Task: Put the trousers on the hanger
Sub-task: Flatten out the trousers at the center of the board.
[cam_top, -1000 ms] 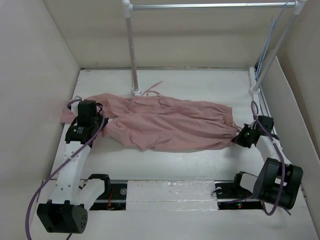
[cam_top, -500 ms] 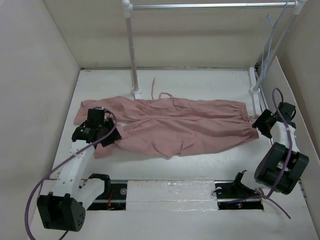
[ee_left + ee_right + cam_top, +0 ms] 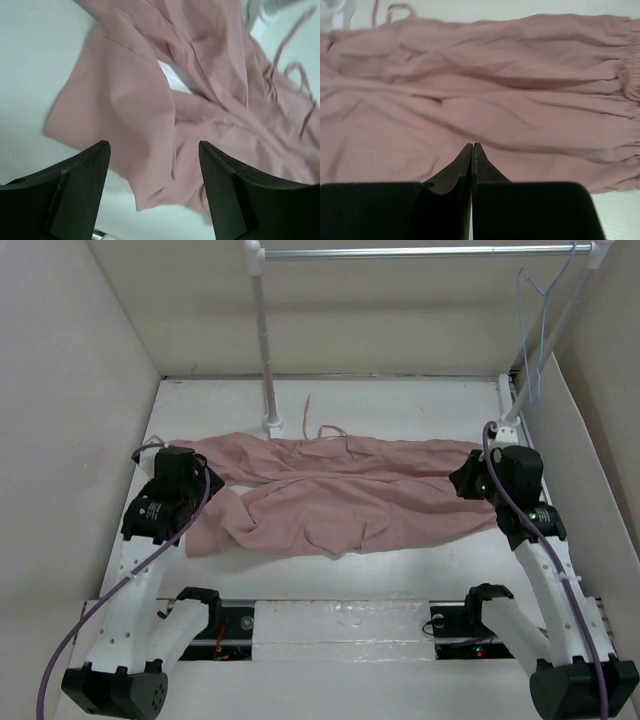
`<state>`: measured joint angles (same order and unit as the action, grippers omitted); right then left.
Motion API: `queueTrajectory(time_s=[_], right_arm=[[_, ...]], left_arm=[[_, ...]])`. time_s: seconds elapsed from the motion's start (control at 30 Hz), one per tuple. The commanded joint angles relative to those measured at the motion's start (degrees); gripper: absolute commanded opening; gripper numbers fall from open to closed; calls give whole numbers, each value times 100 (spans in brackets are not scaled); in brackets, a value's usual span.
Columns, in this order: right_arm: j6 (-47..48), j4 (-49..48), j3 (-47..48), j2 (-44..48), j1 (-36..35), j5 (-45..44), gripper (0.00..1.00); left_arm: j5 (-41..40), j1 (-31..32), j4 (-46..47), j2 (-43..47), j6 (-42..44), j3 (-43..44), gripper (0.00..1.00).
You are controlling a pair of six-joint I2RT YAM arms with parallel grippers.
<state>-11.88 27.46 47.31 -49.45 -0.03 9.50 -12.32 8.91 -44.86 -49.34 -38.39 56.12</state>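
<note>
trousers (image 3: 340, 495) spread flat across table (image 3: 400, 405) | hanger (image 3: 523, 300) up on rail (image 3: 420, 252), far right, well apart | left gripper (image 3: 152, 145) wide open, empty, over left end | right gripper (image 3: 471, 146) closed tight, holding nothing, over right end

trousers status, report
Left claw open, high over left end of trousers. Right claw shut, empty, over right end. They lie spread flat on table. Hanger hanging on rail, far right.

My left arm (image 3: 128, 592) and right arm (image 3: 553, 585) are white shell links, dotted with small holes, between black motor joints. A purple cable (image 3: 70, 645) trails along each. My fingers (image 3: 75, 192) are matte black wedges.
</note>
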Motion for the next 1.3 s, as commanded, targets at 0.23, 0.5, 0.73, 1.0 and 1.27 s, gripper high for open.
queueTrajectory(time_s=[0.23,0.5,0.73,1.0,1.27], right_arm=[[1344,786,-591,551,-1560,817,8],[1776,883,-451,516,-2246,834,14],[1935,910,-38,288,-2230,800,20],[1970,893,499,-161,-2176,808,26],[1839,576,306,-301,-1792,905,28]], left_arm=[[-201,-548,-243,-94,-3477,-1163,64],[-62,-548,83,-189,-4809,-2017,73],[545,-548,697,-855,-5310,-2596,70],[267,-548,690,-1745,-5038,-2361,27],[-964,-1356,-730,-1631,-3783,-1131,0]])
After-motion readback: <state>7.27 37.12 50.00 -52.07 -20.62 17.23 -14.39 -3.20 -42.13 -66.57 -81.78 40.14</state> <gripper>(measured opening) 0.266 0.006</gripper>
